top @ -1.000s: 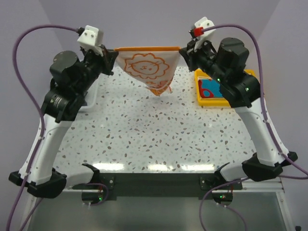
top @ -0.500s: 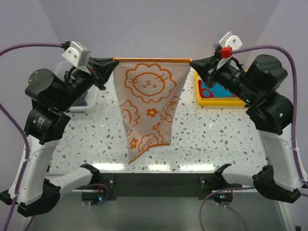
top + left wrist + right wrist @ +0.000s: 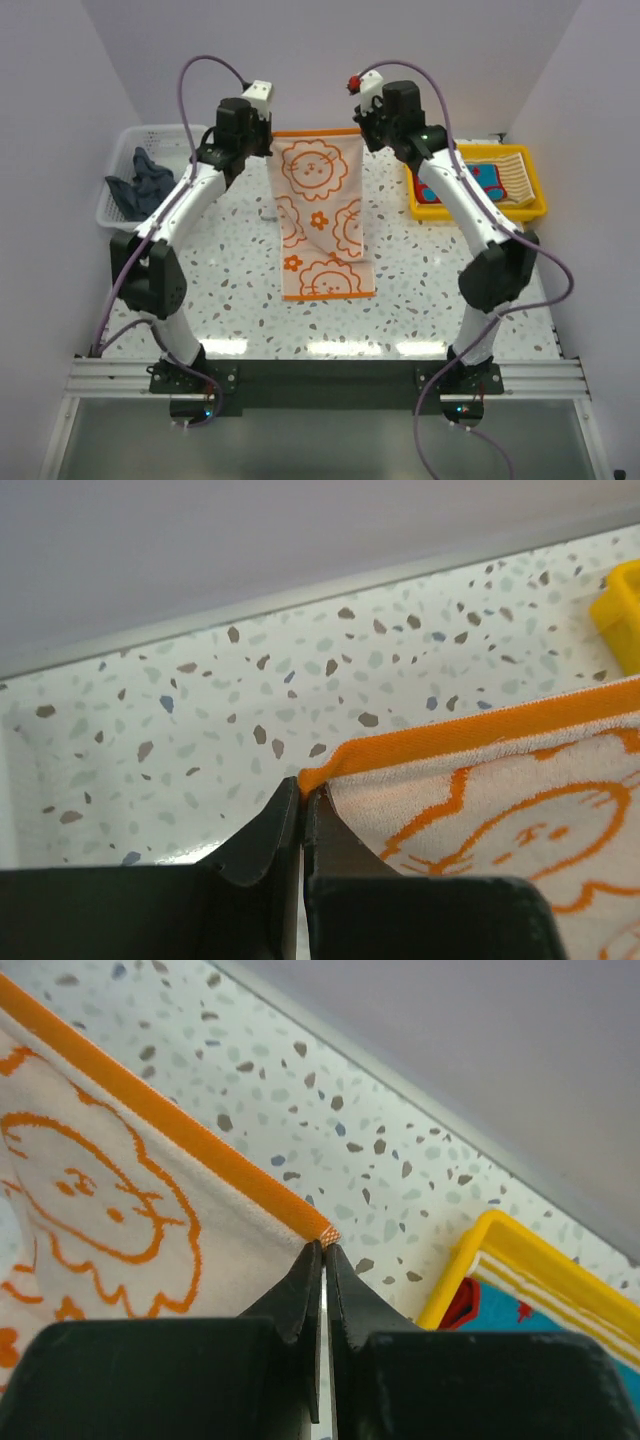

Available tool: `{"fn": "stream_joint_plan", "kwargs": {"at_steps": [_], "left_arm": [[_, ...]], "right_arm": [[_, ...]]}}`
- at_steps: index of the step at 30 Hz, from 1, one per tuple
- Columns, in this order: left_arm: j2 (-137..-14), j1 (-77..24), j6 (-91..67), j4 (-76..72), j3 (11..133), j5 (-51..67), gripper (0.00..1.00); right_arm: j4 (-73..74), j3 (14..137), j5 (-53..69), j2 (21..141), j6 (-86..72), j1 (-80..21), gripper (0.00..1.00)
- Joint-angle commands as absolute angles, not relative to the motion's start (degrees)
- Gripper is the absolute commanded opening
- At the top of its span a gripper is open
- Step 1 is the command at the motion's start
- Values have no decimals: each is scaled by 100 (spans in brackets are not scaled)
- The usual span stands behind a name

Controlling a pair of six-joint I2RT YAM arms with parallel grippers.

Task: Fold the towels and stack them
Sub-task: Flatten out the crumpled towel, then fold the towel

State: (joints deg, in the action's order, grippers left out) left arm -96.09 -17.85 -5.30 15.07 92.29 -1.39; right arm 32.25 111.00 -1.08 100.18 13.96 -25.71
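Left gripper (image 3: 303, 792) is clenched on the upper left corner of the orange towel (image 3: 320, 215). My right gripper (image 3: 322, 1252) is pinched on the upper right corner, so the cloth is stretched between the two arms above the far half of the bench (image 3: 230, 280).

From overhead I see the whole towel. Its orange-hemmed top edge runs taut and level between the grippers, and the rest spreads toward me and ends in a straight orange hem. I cannot tell from that view whether the lower hem touches the bench. The left side edge draws inward partway down, with a crease there.

The wrist cameras give me what the overhead cannot. On each side the black fingertips meet with just the tip of the hem's corner between them, a very shallow bite. They show only the top band of the towel, though.

The cloth is white terry, printed in orange outline with round-maned lions and small flowers.

Overhead also shows the white mesh basket (image 3: 150, 130) at far left with a dark blue-grey towel (image 3: 140, 182) crumpled in it. The yellow tray (image 3: 480, 214) sits at far right, holding a teal towel with red marks (image 3: 478, 182) and a tan-striped towel (image 3: 512, 172). The right wrist view catches a corner of that tray; the left wrist view shows only a sliver of it.
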Motion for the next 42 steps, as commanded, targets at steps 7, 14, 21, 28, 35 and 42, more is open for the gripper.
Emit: {"fn": "stream_joint_plan", "kwargs": {"at_steps": [7, 14, 21, 28, 35, 42], "left_arm": [[-11582, -1538, -343, 765, 10591, -193, 0], [-11549, -1538, -431, 484, 9960, 167, 0], [-10970, -1538, -896, 615, 8949, 685, 0], [-10030, -1573, -1440, 992, 7789, 905, 0], [-9361, -1643, -1898, 1266, 6707, 1037, 0], [-8930, -1898, -2109, 1327, 5995, 950, 0]], "right_arm": [[1935, 12041, -18, 11706, 1757, -2022, 0], [1635, 11498, 210, 11883, 1846, -2004, 0], [1820, 10311, 264, 11225, 1661, -2004, 0], [2188, 9256, 342, 10424, 1135, -2004, 0], [2689, 8448, 448, 9862, 484, -2021, 0], [2945, 7674, 605, 9396, 35, -2048, 0]]}}
